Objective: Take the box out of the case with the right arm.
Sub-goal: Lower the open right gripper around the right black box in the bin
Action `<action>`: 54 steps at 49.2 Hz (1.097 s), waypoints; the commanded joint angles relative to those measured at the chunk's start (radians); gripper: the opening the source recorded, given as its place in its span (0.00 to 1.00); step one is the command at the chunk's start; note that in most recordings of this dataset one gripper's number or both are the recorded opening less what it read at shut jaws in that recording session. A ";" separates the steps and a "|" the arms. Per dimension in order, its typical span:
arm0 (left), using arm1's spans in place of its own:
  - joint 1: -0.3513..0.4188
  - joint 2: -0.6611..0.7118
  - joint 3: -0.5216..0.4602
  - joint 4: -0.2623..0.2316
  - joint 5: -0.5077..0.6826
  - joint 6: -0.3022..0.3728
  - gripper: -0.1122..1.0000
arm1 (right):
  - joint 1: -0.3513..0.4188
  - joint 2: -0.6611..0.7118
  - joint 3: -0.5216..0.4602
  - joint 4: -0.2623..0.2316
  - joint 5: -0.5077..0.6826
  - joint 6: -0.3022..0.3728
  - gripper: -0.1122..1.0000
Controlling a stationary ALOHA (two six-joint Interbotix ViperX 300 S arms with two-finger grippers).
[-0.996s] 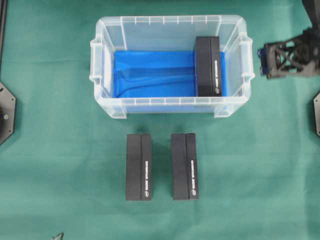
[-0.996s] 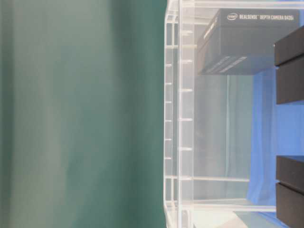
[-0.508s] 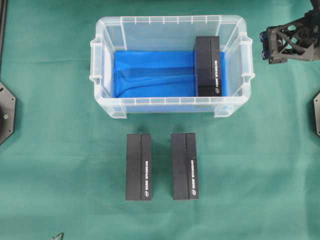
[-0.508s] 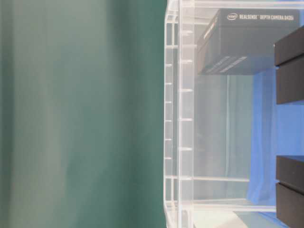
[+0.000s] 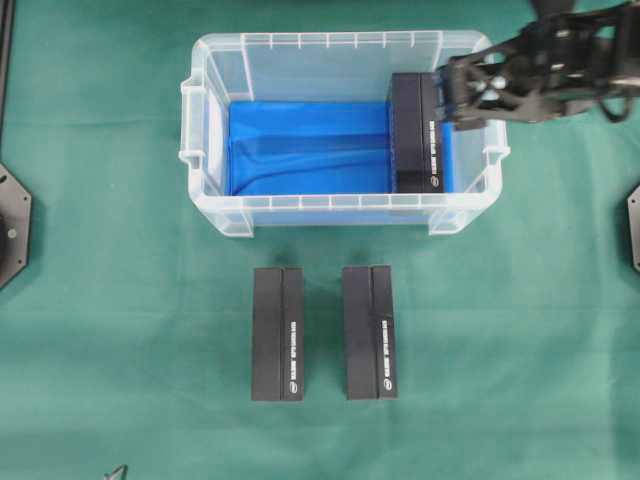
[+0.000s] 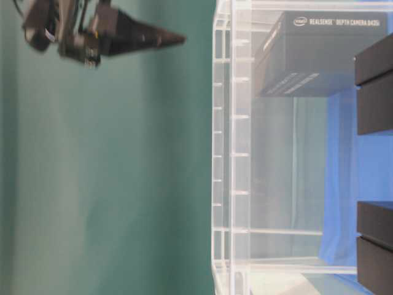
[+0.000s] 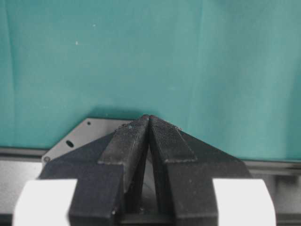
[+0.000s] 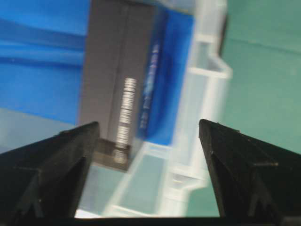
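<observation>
A green cloth is covering the counter (image 5: 110,300) from edge to edge. The case (image 5: 340,210), clear with a blue lining, is sitting toward twelve o'clock in the overhead view. The box (image 5: 415,140) is lying inside it against the three o'clock wall, its side reading "Intel RealSense Depth Camera D435i"; the rest of the blue floor is lying bare toward nine o'clock. Two matching black boxes (image 5: 277,347) are resting side by side at six o'clock, well apart from the case. The right pincer (image 5: 450,95) is hovering over the case's three o'clock rim, spread wide. The left pincer (image 7: 149,123) is pressed together.
</observation>
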 commanded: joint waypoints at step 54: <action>-0.005 0.005 -0.006 0.003 -0.005 0.002 0.12 | 0.025 0.107 -0.141 0.009 -0.002 -0.043 0.89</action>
